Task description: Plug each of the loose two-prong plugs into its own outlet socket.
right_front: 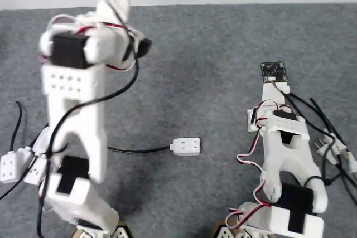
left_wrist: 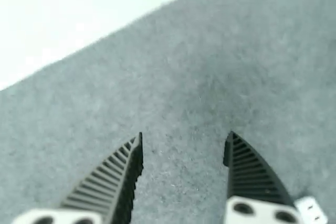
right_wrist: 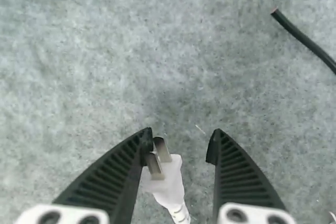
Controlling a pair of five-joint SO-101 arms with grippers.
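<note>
My right gripper (right_wrist: pixel 181 131) is open just above the grey carpet. A white two-prong plug (right_wrist: pixel 167 181) lies between its fingers, leaning against one finger with its prongs pointing forward; the other finger stands clear of it. My left gripper (left_wrist: pixel 185 136) is open and holds nothing, raised over bare carpet. A white outlet socket (right_front: pixel 186 146) on a black cord lies in the middle of the table between the two arms. A corner of a white socket (left_wrist: pixel 311 210) shows beside one left finger.
More white outlet blocks (right_front: pixel 9 167) with black cords lie by the left arm's base. Loose white plugs (right_front: pixel 328 147) and black cables are tangled beside the right arm. A black cable end (right_wrist: pixel 303 39) lies ahead of the right gripper.
</note>
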